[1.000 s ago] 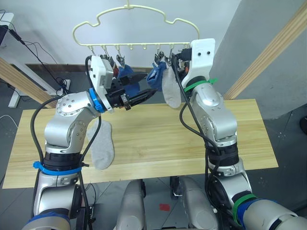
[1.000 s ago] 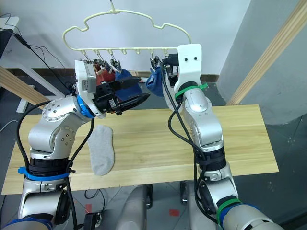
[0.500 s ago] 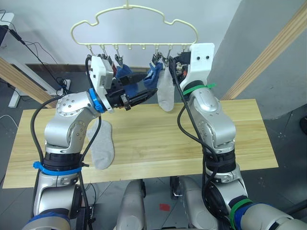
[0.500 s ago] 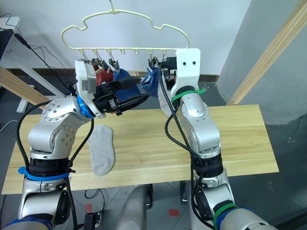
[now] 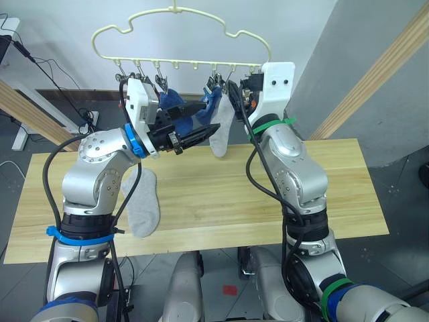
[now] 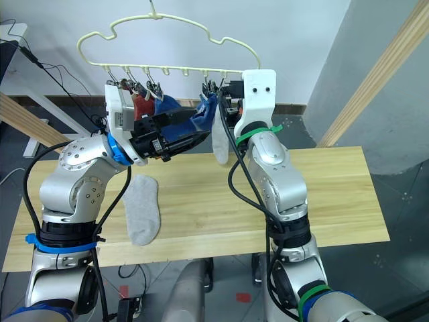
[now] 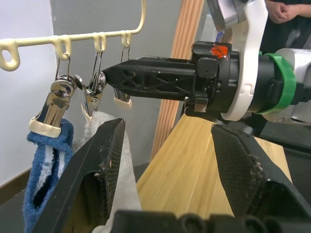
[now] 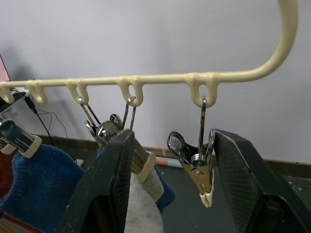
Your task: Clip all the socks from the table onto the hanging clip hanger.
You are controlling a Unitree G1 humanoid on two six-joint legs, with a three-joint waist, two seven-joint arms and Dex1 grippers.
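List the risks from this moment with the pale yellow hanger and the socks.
The pale yellow cloud-shaped clip hanger hangs about level, but a push from the open right gripper could swing it and loosen the light grey sock just clipped. The open left gripper sits close to the hanging blue sock and may snag it. One grey sock remains on the wooden table.

The left arm's housing covers most of the rust red sock (image 6: 139, 106) on the clip hanger (image 5: 181, 30), and the left pincer (image 5: 194, 131) partly hides a blue sock (image 5: 175, 100) behind it. The right pincer (image 8: 167, 194) hides the top of the grey sock (image 5: 220, 131); which clip holds it is probably undecidable. The grey sock (image 5: 142, 201) on the counter (image 5: 221, 194) is partly covered by the left arm.
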